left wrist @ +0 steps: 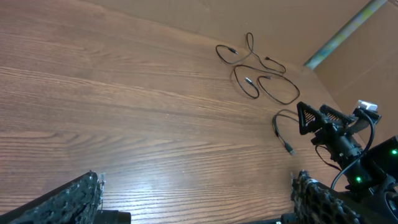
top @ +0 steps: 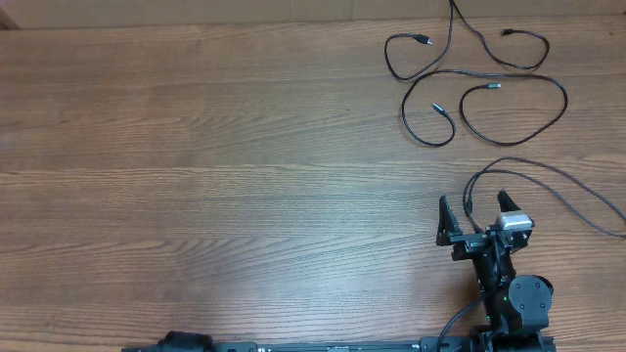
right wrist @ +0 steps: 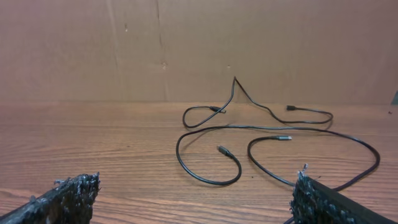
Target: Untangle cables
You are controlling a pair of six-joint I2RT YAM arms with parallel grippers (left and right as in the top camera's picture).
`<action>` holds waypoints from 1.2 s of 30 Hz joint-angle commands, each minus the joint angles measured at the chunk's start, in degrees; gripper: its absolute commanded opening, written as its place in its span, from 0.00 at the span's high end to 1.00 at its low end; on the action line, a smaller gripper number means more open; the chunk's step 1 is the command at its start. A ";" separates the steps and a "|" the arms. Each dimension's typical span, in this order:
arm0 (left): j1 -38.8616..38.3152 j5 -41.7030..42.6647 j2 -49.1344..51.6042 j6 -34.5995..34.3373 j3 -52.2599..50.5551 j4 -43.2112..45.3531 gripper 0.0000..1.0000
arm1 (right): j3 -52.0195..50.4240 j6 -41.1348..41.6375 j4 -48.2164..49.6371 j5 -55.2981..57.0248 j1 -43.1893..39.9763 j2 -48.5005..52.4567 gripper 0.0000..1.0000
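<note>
The cables [top: 509, 72] lie in overlapping black loops at the far right of the wooden table, with small plugs at their ends. They also show in the left wrist view [left wrist: 247, 79] and in the right wrist view [right wrist: 208, 182]. My right gripper [top: 472, 200] sits near the table's front right, open and empty, pointing at the loops from a distance. One more thin black cord [top: 533, 162] arcs just past it, its plug end [left wrist: 290, 149] on the wood. My left gripper [left wrist: 196, 199] is open over bare wood, well to the left of the cables.
A brown cardboard wall [right wrist: 199, 50] stands behind the table's far edge. The right arm's body [top: 518, 293] with its own wiring sits at the front right. The wooden tabletop [top: 196, 147] stretches left of the cables.
</note>
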 commanded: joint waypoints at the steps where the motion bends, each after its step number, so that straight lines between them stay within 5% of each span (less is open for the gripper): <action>1: 0.22 -0.17 -0.22 -0.61 -0.26 0.09 0.00 | -0.57 -3.69 0.11 0.72 -0.11 -0.68 0.00; 36: 0.22 -0.17 -0.22 -0.61 -0.26 0.09 0.00 | -0.57 -1.84 0.42 0.72 -0.11 -0.68 0.00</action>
